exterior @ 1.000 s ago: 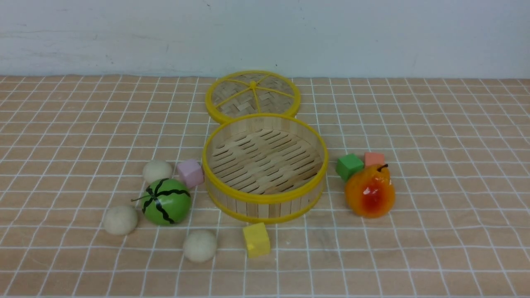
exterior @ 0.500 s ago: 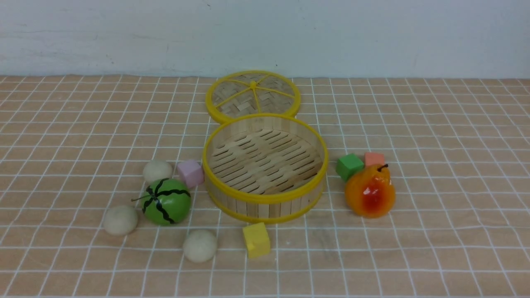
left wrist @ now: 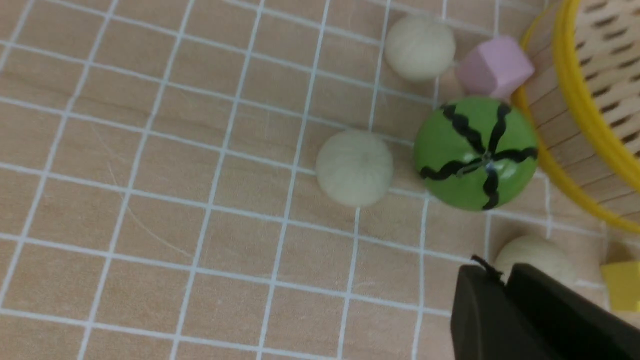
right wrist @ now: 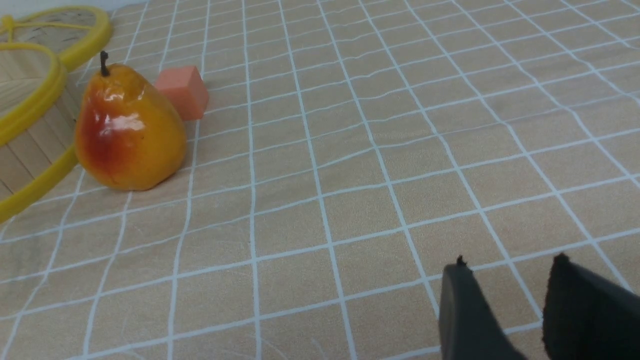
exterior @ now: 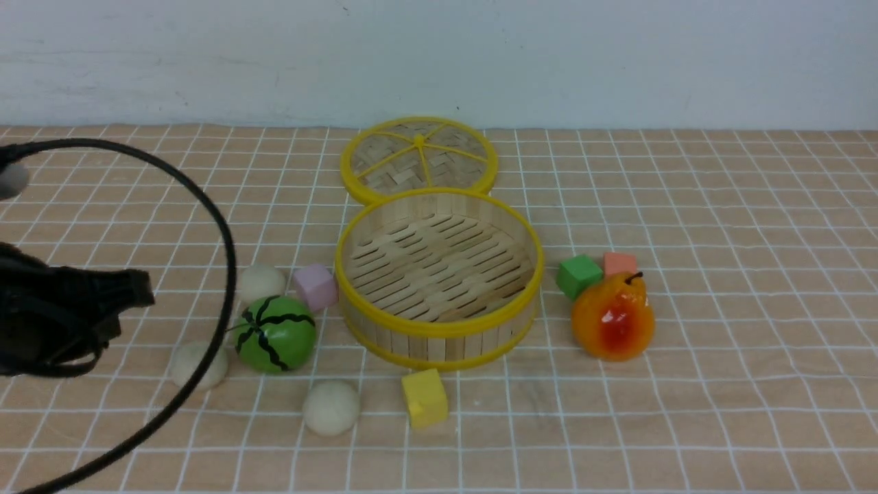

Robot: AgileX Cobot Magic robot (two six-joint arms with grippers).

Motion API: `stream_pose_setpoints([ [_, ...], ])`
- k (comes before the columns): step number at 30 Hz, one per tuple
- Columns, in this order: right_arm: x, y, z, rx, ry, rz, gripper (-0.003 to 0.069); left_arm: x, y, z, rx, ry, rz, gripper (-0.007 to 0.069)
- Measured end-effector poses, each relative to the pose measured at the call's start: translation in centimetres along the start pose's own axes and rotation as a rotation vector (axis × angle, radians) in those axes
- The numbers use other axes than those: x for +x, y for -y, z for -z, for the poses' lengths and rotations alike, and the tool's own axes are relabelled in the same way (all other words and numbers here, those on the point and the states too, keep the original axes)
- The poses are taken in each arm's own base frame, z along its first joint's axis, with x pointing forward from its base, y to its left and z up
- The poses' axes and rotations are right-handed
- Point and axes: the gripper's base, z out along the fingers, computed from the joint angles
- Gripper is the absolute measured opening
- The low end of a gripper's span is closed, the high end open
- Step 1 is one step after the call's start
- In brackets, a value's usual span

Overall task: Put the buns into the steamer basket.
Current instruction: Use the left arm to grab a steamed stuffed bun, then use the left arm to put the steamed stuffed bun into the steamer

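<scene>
While the left tool (left wrist: 500,272) hangs closed on nothing, a watermelon toy (exterior: 276,334) and pink cube (exterior: 315,287) stand between two buns (exterior: 260,283) and the steamer basket (exterior: 439,328).

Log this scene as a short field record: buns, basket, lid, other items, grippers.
buns in basket: none
far bun: on the cloth, beside the pink cube
left bun: on the cloth, left of the watermelon toy
near bun: on the cloth, left of the yellow cube
steamer basket: upright, empty
lid: off, behind the basket
right of basket: pear, green cube, orange cube
left gripper: shut, empty, near the buns
right gripper: open, empty
</scene>
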Motion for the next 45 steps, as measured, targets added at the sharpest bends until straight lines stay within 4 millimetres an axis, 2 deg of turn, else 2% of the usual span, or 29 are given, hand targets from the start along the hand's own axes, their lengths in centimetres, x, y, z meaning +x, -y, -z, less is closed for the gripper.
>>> stream_pose_setpoints([
  [2,0.0,0.0,0.0,0.0,0.0,0.0,0.0241,-0.3,0.2,-0.8,-0.01,-0.03,-0.019,0.0077],
  [3,0.0,0.0,0.0,0.0,0.0,0.0,0.0241,-0.8,0.5,-2.4,-0.027,-0.078,-0.043,0.0087],
  [5,0.0,0.0,0.0,0.0,0.0,0.0,0.0241,-1.3,0.8,-4.4,-0.044,-0.123,-0.048,0.0097],
  [7,0.0,0.0,0.0,0.0,0.0,0.0,0.0241,-1.5,0.9,-5.6,-0.054,-0.149,-0.048,0.0102],
  [11,0.0,0.0,0.0,0.0,0.0,0.0,0.0241,-2.8,1.5,-9.3,-0.083,-0.198,-0.061,0.0136],
  [17,0.0,0.0,0.0,0.0,0.0,0.0,0.0241,-3.8,1.4,-12.4,-0.148,-0.214,-0.146,0.0222],
  [23,0.0,0.0,0.0,0.0,0.0,0.0,0.0241,-2.9,1.1,-14.6,-0.171,-0.275,-0.155,0.025],
  [30,0.0,0.0,0.0,0.0,0.0,0.0,0.0241,-2.2,0.7,-16.8,-0.187,-0.294,-0.199,0.023],
  [34,0.0,0.0,0.0,0.0,0.0,0.0,0.0241,-2.0,0.7,-17.4,-0.188,-0.297,-0.209,0.0191],
  [36,0.0,0.0,0.0,0.0,0.0,0.0,0.0241,-1.9,0.6,-17.4,-0.192,-0.305,-0.208,0.0144],
  [39,0.0,0.0,0.0,0.0,0.0,0.0,0.0241,-1.8,0.6,-17.3,-0.201,-0.324,-0.202,0.0027],
  [43,0.0,0.0,0.0,0.0,0.0,0.0,0.0241,-1.7,0.5,-17.0,-0.212,-0.343,-0.198,-0.0013],
  [45,0.0,0.0,0.0,0.0,0.0,0.0,0.0241,-2.6,0.7,-15.7,-0.224,-0.343,-0.187,-0.0013],
])
